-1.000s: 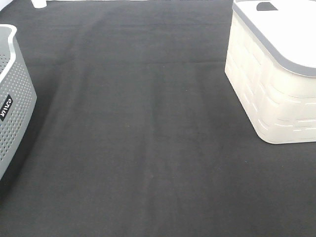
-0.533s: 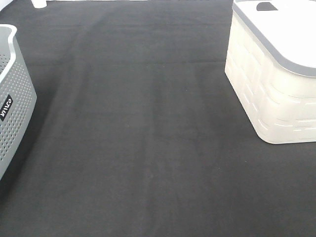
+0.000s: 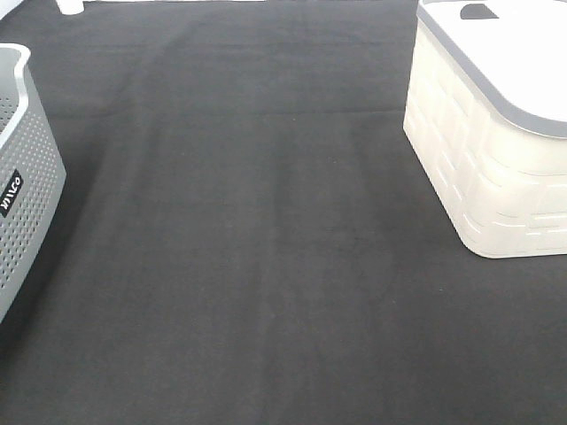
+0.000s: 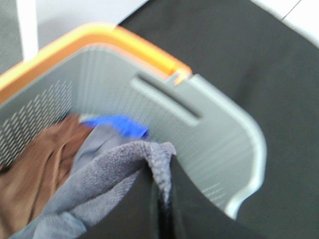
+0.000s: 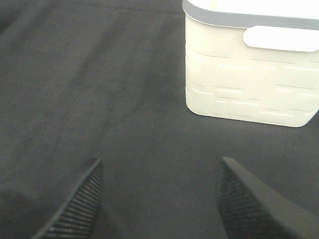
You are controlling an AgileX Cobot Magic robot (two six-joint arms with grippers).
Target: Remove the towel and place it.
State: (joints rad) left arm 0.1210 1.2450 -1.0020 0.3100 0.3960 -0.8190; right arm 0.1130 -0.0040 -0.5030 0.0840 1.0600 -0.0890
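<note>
The left gripper has risen since a second back; we've got the left gripper (image 4: 163, 185) clamped on the edge of the soft, light, floppy towel (image 4: 109, 169) above the left-edge basket (image 4: 214, 144), right gripper (image 5: 159, 167) spread empty

Mid black mat (image 3: 248, 248) open btwn grey basket (image 3: 31, 190) left & cream bin (image 3: 483, 177) right.

Seen from the high camera, nothing has visibly shifted.
</note>
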